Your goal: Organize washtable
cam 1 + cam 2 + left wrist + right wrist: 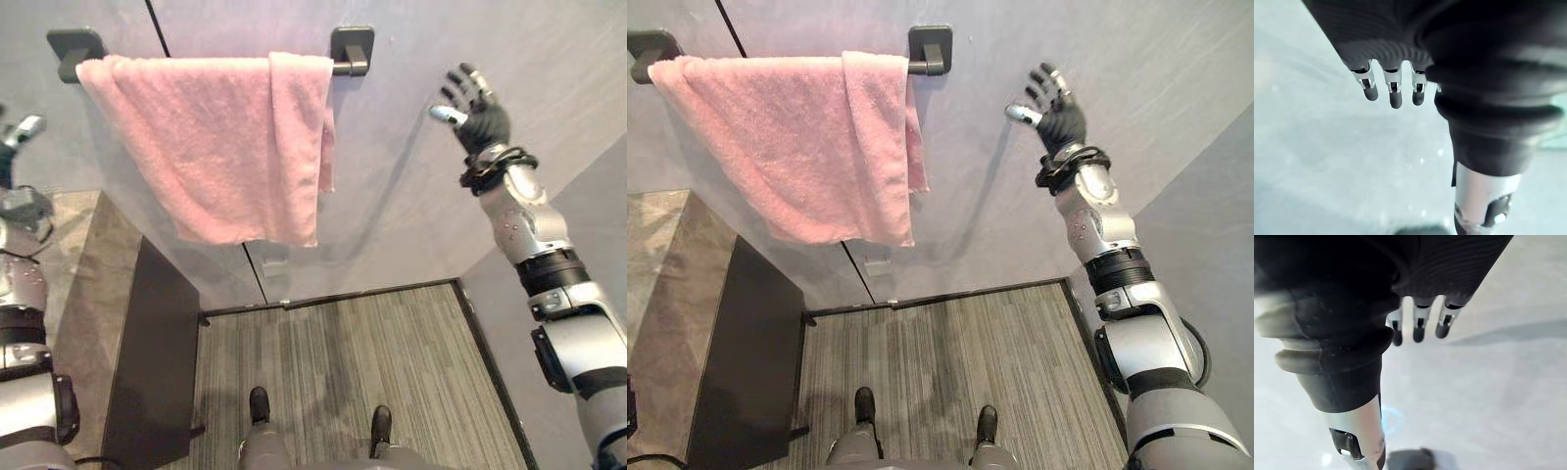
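Observation:
A pink towel (225, 147) hangs folded over a dark wall bar (351, 51), its right part doubled over. My right hand (480, 113) is raised against the grey wall to the right of the bar, apart from the towel, fingers (1419, 330) straight and holding nothing. My left hand (22, 128) shows at the far left edge, left of the towel and above the stone washtable top (83, 255). In the left wrist view its fingers (1395, 93) are straight before a pale wall, with nothing between them and the thumb.
The washtable has a dark front panel (152, 362) running along the left. Striped grey carpet (362, 362) covers the floor below the wall. A grey side wall (588, 215) closes the right side behind my right arm.

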### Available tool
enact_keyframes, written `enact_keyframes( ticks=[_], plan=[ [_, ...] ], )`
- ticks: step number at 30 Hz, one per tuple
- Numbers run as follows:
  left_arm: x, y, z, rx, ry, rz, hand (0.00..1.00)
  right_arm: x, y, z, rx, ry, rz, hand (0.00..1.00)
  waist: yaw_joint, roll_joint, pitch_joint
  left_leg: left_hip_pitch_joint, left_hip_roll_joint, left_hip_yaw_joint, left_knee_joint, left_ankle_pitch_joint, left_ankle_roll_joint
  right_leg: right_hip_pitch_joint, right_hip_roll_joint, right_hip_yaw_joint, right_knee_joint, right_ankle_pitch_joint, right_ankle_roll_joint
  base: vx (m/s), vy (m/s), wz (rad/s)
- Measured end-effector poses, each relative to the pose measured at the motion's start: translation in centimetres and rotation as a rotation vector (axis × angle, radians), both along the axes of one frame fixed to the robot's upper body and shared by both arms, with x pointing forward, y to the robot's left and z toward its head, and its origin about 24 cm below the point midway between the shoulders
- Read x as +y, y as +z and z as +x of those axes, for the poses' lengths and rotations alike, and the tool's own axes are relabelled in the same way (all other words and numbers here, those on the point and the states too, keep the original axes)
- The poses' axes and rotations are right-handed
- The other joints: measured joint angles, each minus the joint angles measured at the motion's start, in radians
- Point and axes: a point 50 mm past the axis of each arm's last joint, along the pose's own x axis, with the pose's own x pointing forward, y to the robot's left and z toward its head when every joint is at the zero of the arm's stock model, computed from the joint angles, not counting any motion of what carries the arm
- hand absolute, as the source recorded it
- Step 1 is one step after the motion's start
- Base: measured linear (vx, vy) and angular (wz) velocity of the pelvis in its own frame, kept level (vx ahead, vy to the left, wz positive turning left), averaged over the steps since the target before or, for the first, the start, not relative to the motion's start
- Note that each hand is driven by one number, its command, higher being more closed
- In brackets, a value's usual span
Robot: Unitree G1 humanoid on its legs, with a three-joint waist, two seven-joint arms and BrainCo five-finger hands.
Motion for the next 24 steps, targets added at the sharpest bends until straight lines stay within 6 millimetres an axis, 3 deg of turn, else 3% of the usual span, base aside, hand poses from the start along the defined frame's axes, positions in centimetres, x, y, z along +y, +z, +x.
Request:
enact_keyframes(
  ticks=[4,8,12,15,20,24],
  plan=[
    [-2.5,2.7,-1.4,-0.115,-0.010,0.168,0.00,1.0,2.5,-2.3,-0.187,0.002,0.022,0.00,0.005,0.016,-0.024,0.001,-0.001,-0.005,0.000,0.001,0.002,0.005,-0.001,-0.008,0.002,-0.006,-0.003,0.02,-0.028,0.06],
    [-7.7,2.5,-1.1,-0.125,-0.218,0.349,0.00,5.5,1.3,-4.1,-0.244,0.187,-0.041,0.00,0.003,0.049,-0.070,0.026,-0.002,-0.010,0.000,0.004,0.005,0.035,-0.002,-0.018,0.004,-0.019,0.002,0.04,-0.029,0.05],
    [-13.4,0.4,-0.3,-0.077,-0.530,0.457,0.00,10.6,-2.6,-4.6,-0.132,0.428,-0.206,0.00,-0.002,0.082,-0.092,0.028,0.001,-0.028,-0.001,-0.002,-0.001,0.050,0.001,-0.035,0.003,-0.033,0.005,-0.01,-0.027,0.10],
    [-15.8,-2.1,-0.5,-0.010,-0.717,0.441,0.00,13.3,-5.0,-5.2,-0.051,0.570,-0.287,0.00,0.004,0.084,-0.094,0.028,0.001,-0.028,-0.001,-0.002,-0.001,0.049,0.001,-0.038,0.003,-0.032,0.005,-0.01,-0.013,0.04],
    [-18.4,-6.9,-0.9,0.152,-0.997,0.344,0.00,16.1,-7.9,-5.7,0.060,0.710,-0.329,0.00,0.007,0.080,-0.096,0.021,0.000,-0.037,-0.001,-0.002,-0.001,0.050,0.000,-0.054,0.004,-0.033,0.005,-0.01,-0.012,0.08],
    [-19.1,-7.9,-1.0,0.177,-1.095,0.292,0.00,17.9,-8.7,-5.6,0.096,0.763,-0.354,0.00,0.010,0.078,-0.095,0.009,0.000,-0.051,-0.001,-0.001,-0.001,0.048,0.002,-0.067,0.004,-0.033,0.005,0.00,-0.014,0.09]
  ],
)
